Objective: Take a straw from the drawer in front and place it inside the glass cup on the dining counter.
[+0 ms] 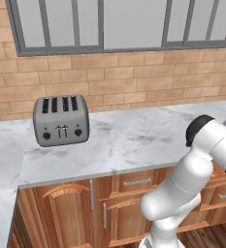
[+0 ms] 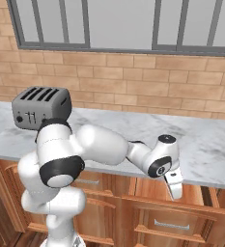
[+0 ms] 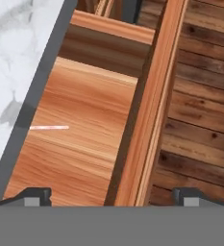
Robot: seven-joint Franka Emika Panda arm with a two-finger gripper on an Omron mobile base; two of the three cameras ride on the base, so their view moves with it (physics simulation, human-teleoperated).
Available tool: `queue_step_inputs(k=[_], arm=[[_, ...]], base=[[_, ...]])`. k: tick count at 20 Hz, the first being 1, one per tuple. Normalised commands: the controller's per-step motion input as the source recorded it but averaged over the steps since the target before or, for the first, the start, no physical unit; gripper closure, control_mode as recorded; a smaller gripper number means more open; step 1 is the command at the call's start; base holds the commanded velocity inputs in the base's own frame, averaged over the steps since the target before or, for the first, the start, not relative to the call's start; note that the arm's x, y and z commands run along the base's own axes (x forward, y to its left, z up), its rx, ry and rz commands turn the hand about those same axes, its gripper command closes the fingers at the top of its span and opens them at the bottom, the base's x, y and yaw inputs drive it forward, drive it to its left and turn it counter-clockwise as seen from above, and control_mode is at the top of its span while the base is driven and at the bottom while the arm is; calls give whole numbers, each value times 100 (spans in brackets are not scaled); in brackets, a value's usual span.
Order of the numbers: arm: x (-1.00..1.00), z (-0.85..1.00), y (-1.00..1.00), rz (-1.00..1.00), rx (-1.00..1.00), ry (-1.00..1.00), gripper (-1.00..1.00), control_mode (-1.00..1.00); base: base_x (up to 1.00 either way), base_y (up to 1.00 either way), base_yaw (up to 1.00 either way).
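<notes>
The drawer (image 3: 84, 115) stands pulled out below the marble worktop, its brown wooden bottom bare. The straw (image 3: 48, 127), a thin pale pinkish tube, lies flat on the drawer bottom close to the worktop's edge. My gripper (image 3: 112, 196) hangs above the drawer, open, its two dark fingertips (image 3: 36, 194) wide apart with nothing between them. The straw lies ahead of the left tip and apart from it. In the right base view my gripper (image 2: 174, 187) points down in front of the worktop edge over the open drawer (image 2: 201, 195). The glass cup and the dining counter are out of view.
A grey toaster (image 1: 61, 120) (image 2: 40, 108) stands on the long marble worktop (image 1: 134, 140) (image 2: 205, 144) against a brick wall under a window. Cabinet doors (image 1: 66, 213) and closed drawers (image 1: 136, 182) (image 2: 169, 226) lie below. Dark plank floor (image 3: 200, 96) runs past the drawer front.
</notes>
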Motion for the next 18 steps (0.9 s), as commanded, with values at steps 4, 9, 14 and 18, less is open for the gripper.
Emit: queue_step_inputs(k=[4,9,14,18], arm=[[20,0,0,14,0,11,-100,-100],[3,0,0,14,0,6,100,-100],[0,-1,0,11,0,1,100,-100],[1,-12,0,14,0,0,100,-100]], base=[[0,0,0],[0,0,0],[0,0,0],[0,0,0]])
